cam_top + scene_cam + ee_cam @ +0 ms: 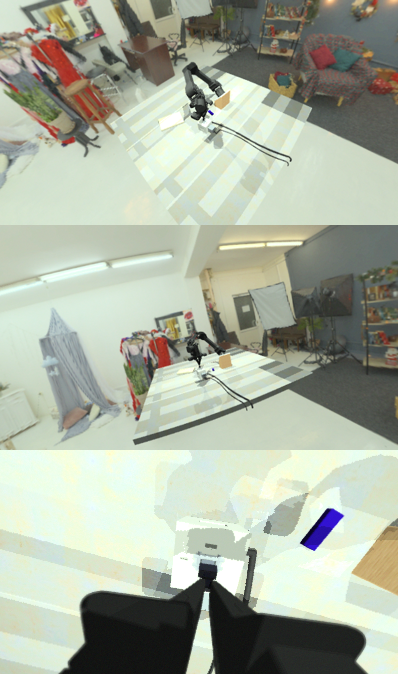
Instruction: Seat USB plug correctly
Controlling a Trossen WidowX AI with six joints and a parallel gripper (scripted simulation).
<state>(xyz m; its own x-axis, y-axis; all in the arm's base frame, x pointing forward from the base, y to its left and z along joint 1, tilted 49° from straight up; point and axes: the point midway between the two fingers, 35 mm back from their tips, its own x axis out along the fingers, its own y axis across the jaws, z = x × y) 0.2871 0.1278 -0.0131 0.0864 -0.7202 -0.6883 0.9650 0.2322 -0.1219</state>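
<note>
Striped table [223, 179]; fingers pinch USB plug [208, 569], socket hidden.

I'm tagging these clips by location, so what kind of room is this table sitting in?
Most likely a photo studio dressed for Christmas shoots: a softbox on a stand, a rack of costumes and a plaid armchair surround the table where the gripper holds the USB plug.

We see a table [242, 160] patterned in pale cream, white and grey stripes and blocks. On it, the power cube [210, 557] is white, with a black USB plug [208, 570] on top. The gripper [207, 584] is matte black. Two cables [255, 142] are black, a small block [322, 529] deep blue, a board [222, 100] tan wood, a flat pad [171, 121] cream.
</note>
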